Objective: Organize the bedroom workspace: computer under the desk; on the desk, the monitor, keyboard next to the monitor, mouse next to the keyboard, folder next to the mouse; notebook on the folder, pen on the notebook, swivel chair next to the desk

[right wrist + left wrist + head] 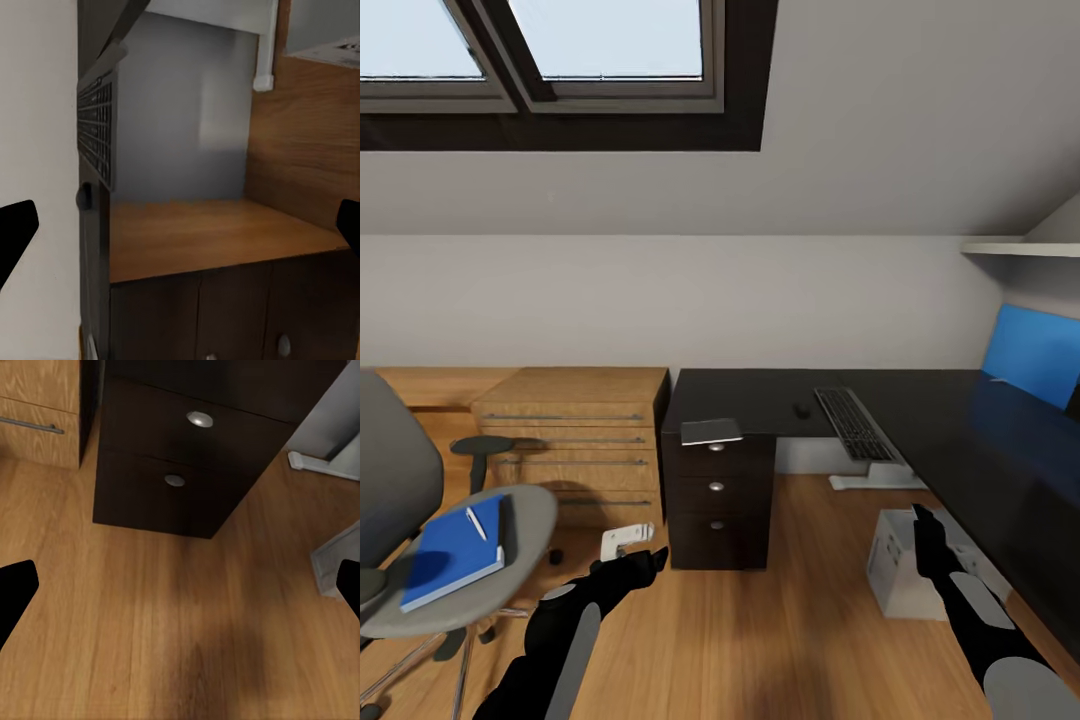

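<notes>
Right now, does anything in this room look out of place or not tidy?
Yes. The blue folder lies on the swivel chair seat with a pen on it, not on the desk. The keyboard overhangs the desk's front edge.

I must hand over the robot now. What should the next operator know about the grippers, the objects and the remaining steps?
Left gripper: open, empty, low over the floor near the desk's drawer unit.
Right gripper: open, empty, above the white computer standing on the floor by the desk.
Already on the desk: monitor, keyboard, mouse, and a grey notebook at the corner.
Still on the swivel chair: blue folder with the pen on it.
Left: folder to the desk beside the mouse, notebook on it, pen on top, chair to the desk.
</notes>
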Robot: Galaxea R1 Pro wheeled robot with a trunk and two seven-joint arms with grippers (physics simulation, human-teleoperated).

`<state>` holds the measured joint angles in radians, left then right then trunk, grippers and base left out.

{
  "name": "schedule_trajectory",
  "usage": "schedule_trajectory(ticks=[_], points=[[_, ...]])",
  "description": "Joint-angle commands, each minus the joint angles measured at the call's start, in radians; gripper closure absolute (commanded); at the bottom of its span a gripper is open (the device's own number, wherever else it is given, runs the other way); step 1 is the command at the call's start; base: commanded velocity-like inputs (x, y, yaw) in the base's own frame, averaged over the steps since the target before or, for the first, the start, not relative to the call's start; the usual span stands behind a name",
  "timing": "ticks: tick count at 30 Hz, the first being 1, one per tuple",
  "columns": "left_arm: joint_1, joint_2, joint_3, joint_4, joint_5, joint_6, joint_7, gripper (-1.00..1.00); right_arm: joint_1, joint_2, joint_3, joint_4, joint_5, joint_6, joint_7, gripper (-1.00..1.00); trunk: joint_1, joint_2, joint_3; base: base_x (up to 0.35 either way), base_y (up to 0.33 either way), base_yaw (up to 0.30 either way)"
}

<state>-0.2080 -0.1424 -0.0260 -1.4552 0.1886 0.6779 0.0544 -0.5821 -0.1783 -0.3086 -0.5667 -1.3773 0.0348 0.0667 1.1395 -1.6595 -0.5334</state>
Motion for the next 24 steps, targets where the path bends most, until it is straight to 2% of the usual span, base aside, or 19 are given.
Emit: schedule_trajectory(ticks=[1, 21, 24], points=[[-0.001, 0.0, 0.0, -0.001, 0.009, 0.005, 0.006, -1.0, -0.001, 0.0, -0.003, 0.001, -0.01, 0.004, 0.004, -1.0, 0.0, 0.0, -0.001, 0.316, 0.0, 0.0], [0.001, 0.001, -0.013, -0.005, 0.01, 0.005, 0.005, -1.0, -0.001, 0.0, -0.004, 0.003, -0.017, 0.005, 0.002, -1.0, 0.0, 0.0, -0.001, 0.291, 0.0, 0.0], [0.027, 0.001, -0.014, -0.042, 0.011, 0.006, 0.003, -1.0, -0.001, -0.001, -0.004, 0.004, -0.017, 0.005, 0.0, -1.0, 0.0, 0.0, -0.001, 0.095, 0.0, 0.0]])
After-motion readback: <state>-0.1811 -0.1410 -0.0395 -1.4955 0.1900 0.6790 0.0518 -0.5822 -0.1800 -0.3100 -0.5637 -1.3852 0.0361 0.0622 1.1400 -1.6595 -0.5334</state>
